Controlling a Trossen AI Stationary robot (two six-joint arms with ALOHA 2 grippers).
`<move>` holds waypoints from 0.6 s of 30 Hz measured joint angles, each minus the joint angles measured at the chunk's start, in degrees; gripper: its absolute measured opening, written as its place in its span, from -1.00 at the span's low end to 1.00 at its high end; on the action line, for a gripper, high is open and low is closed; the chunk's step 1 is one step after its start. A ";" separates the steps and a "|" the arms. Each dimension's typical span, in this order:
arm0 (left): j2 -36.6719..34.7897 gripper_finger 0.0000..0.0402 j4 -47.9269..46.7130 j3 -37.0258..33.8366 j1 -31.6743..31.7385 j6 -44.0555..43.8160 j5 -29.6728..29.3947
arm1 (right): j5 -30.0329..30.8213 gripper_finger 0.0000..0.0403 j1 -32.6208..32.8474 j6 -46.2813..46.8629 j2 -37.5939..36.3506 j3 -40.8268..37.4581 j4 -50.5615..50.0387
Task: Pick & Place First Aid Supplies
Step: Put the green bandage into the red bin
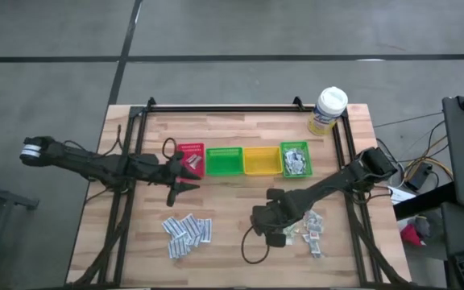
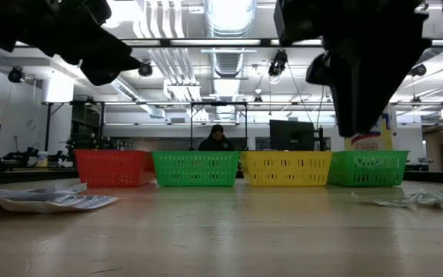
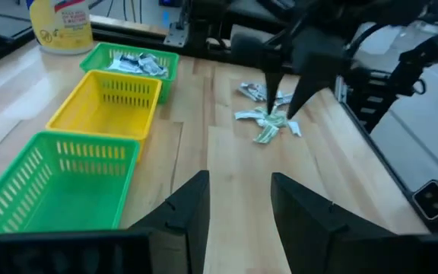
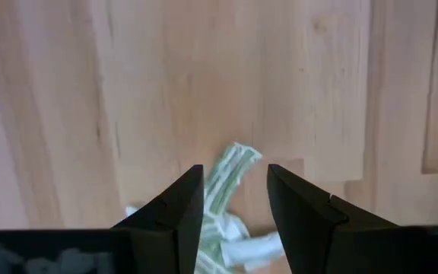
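Right tool (image 4: 234, 205), fingers parted and empty, hangs directly over a pale green sachet (image 4: 230, 173).

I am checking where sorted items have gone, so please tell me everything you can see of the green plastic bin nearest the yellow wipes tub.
The small green plastic bin with slotted walls is rectangular and open-topped. It stands upright and level on the wooden table, last in the row of four bins, with the yellow plastic bin close on one side and the white-lidded yellow wipes tub just beyond it. It holds a loose heap of small white and grey sachets. No gripper touches it.
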 joint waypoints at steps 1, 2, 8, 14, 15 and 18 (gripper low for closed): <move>-0.83 -0.34 0.05 -0.46 -0.16 -0.01 -0.01 | -0.01 -0.26 -0.18 0.13 0.00 -0.70 0.49; -1.69 -0.34 0.05 -0.98 -0.35 -0.03 -0.02 | -0.01 -0.25 -0.30 0.33 0.00 -1.41 0.76; -4.80 -0.34 0.15 -3.19 -0.75 -1.29 -0.02 | -1.95 -0.26 -1.16 2.84 0.00 -5.29 4.25; -4.88 -0.34 0.06 -3.26 -0.75 -1.32 -0.04 | -2.49 -0.31 -2.38 3.74 0.00 -7.89 8.59; -4.82 -0.34 0.06 -3.26 -0.75 -1.32 -0.02 | -2.62 -0.32 -2.63 4.19 0.00 -8.15 9.49; -4.55 -0.34 0.01 -3.26 -0.72 -1.34 -0.02 | -3.49 -0.34 -3.45 5.92 0.00 -9.04 11.00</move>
